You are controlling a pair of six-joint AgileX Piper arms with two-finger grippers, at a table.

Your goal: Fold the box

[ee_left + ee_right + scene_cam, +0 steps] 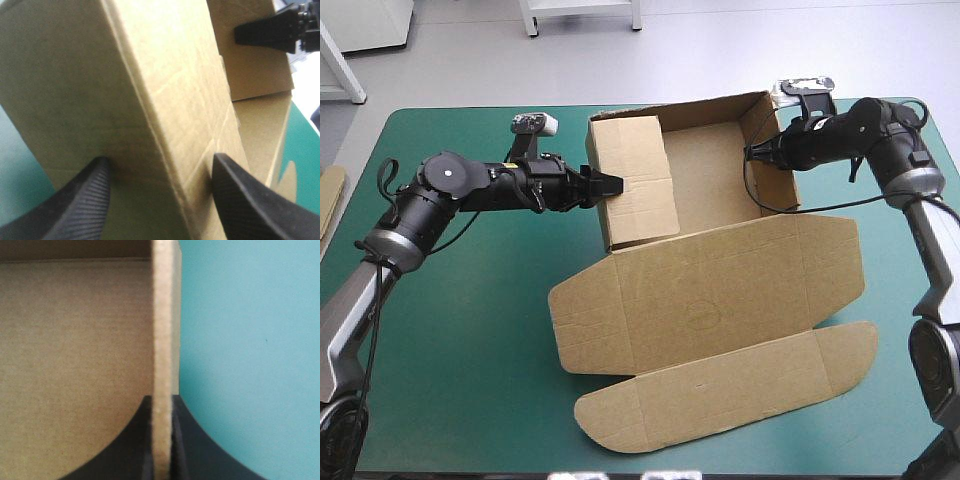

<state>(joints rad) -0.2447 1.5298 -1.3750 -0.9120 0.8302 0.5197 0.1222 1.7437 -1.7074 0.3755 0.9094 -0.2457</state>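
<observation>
High view, box: the box (720, 290) lies on the table (470, 360) with its teal-green cover, spreading from 12 o'clock through the centre toward 6 o'clock. It is an open tray at the far end, with the lid flat and pointing to 6 o'clock.
High view, long axis: the lid and its tuck flap run from about 9 o'clock to 3 o'clock.
High view, left arm: it reaches in from 9 o'clock with the forearm nearly level. The left gripper (608, 185) is at the tray's left wall, which tilts inward over the floor.
High view, right arm: it is bent at the elbow and comes in from 3 o'clock. The right gripper (758, 152) is on the top of the tray's right wall.
High view, table's left edge: a sliver of more board (330, 195) shows at 9 o'clock.
Left wrist view, left gripper: its black fingers (85, 200) stand wide apart with the folded wall's edge between them. Whether they press on it cannot be told.
Left wrist view, ahead: the right gripper's black tip sits on the opposite wall, across the tray.
Right wrist view, right gripper: the fingers are all but together, clamped on the upright wall's thin edge. The brown inside is on one side and the teal-green cover on the other.
</observation>
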